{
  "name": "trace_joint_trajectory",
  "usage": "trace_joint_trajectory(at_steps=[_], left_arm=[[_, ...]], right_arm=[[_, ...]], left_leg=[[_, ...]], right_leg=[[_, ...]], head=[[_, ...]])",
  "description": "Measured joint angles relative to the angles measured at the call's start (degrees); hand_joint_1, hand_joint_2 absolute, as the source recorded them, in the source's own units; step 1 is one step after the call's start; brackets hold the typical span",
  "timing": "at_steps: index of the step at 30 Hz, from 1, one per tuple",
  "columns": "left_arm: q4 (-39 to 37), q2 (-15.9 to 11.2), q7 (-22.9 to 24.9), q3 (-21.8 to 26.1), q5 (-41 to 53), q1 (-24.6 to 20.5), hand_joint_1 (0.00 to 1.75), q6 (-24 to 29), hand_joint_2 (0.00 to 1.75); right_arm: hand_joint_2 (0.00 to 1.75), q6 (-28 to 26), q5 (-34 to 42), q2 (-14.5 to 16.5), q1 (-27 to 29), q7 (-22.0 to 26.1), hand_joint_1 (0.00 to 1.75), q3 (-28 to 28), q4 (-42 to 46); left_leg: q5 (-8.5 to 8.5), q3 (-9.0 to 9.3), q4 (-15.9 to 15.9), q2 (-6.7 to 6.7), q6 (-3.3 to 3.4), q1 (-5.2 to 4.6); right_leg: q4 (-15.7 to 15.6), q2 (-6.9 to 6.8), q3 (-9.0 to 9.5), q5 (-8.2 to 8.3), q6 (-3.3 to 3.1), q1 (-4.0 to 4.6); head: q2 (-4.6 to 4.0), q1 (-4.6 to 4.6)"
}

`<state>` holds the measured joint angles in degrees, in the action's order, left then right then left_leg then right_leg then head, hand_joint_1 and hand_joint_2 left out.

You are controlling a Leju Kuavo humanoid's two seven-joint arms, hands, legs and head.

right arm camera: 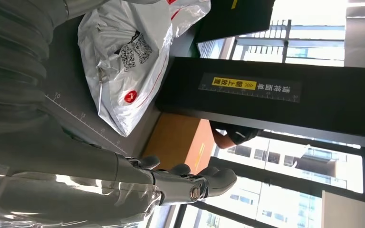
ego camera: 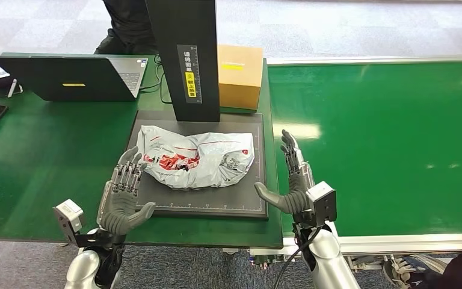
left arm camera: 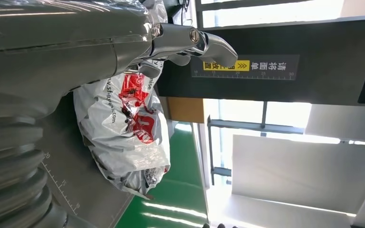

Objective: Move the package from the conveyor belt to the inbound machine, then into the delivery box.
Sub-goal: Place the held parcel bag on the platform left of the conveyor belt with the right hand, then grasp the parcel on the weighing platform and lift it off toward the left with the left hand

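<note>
where the dark platform of the inbound machine sits on the green table, the package, a crumpled white bag with red print, lies across the platform's middle, reaching toward its back edge under the black column. the left hand is at the platform's left front edge, fingers spread and upright, holding nothing; its fingertips are just beside the bag's left end, and whether they touch it cannot be told. the right hand stands at the platform's right edge, fingers straight and apart, thumb pointing in toward the platform, holding nothing and apart from the bag. a cardboard box stands behind the platform's back right corner, beside the column. a laptop sits open at the table's back left. the green conveyor runs along the table's right side. at the back edge, part of a person in dark clothes is seen.
</note>
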<state>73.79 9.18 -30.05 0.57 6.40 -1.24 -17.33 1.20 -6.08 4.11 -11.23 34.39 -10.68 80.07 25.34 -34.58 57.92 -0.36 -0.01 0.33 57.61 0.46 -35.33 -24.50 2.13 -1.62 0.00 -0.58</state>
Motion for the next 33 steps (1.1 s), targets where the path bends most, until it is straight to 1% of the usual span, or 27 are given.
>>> trace_joint_trajectory(at_steps=[8, 11, 15, 19, 21, 25, 30, 33], left_arm=[[0.04, 0.09, -0.02, 0.00, -0.02, 0.00, 0.00, -0.17, 1.75], [0.04, 0.15, 0.23, 0.00, -0.78, 0.00, 0.00, -1.16, 1.75], [0.04, 0.63, 1.52, -0.30, -2.71, 0.00, 0.00, -3.73, 1.75], [0.03, 1.02, 1.44, -1.77, -0.27, -0.20, 0.00, -3.12, 1.75], [-0.01, 1.05, 1.90, -2.76, 3.66, -0.67, 0.00, -0.90, 1.75], [-0.65, 1.05, 3.49, -6.57, 19.92, -3.43, 0.00, 8.34, 1.75], [-3.37, 1.05, 12.06, -12.79, 40.80, -8.67, 0.00, 18.66, 1.75], [-5.62, 1.08, 16.38, -16.04, 47.95, -11.45, 0.00, 21.34, 1.75]], right_arm=[[1.75, 0.07, -0.18, 0.47, 0.98, -0.17, 0.00, 0.98, 1.15], [1.75, 0.28, -0.75, 0.89, 1.69, -0.55, 0.00, 1.40, 1.75], [1.75, 0.78, -1.32, 1.93, 3.24, -1.53, 0.00, 2.56, 2.74], [1.75, 1.75, -0.74, 3.11, 5.06, -2.47, 0.00, 4.39, 2.85], [1.75, 2.00, -0.83, 3.55, 5.91, -2.56, 0.00, 5.25, 2.85], [1.75, 2.88, -1.93, 4.52, 7.27, -2.52, 0.00, 6.83, 2.85], [1.75, 3.77, -2.89, 5.46, 7.95, -2.56, 0.00, 8.09, 3.17], [1.75, 4.01, -3.23, 5.94, 8.27, -2.71, 0.00, 8.50, 3.29]], left_leg=[[0.00, 0.00, 0.01, 0.00, 0.00, 0.00], [0.00, 0.00, 0.00, 0.00, 0.00, 0.00], [0.00, 0.00, 0.00, 0.00, 0.00, 0.00], [0.00, 0.01, 0.00, 0.00, 0.00, 0.00], [0.00, 0.01, 0.01, 0.00, 0.00, 0.00], [0.00, 0.01, 0.01, -0.01, 0.00, -0.01], [0.00, 0.03, 0.02, -0.01, 0.00, -0.01], [0.00, 0.03, 0.02, 0.00, 0.00, -0.01]], right_leg=[[0.00, 0.00, 0.01, 0.00, 0.00, 0.00], [0.00, 0.00, 0.00, 0.00, 0.00, 0.00], [0.00, 0.00, 0.00, -0.02, -0.01, 0.00], [-0.01, 0.00, 0.00, -0.03, -0.02, 0.00], [-0.02, 0.00, 0.00, -0.03, -0.02, 0.00], [-0.02, -0.01, 0.01, -0.02, -0.02, 0.00], [-0.02, 0.00, 0.02, 0.02, -0.01, 0.00], [-0.02, 0.01, 0.02, 0.02, -0.01, 0.00]], head=[[0.00, -0.01], [0.00, -0.01], [0.00, -0.01], [0.00, 0.00], [0.00, -0.01], [0.00, 0.00], [0.00, -0.01], [0.00, -0.01]])
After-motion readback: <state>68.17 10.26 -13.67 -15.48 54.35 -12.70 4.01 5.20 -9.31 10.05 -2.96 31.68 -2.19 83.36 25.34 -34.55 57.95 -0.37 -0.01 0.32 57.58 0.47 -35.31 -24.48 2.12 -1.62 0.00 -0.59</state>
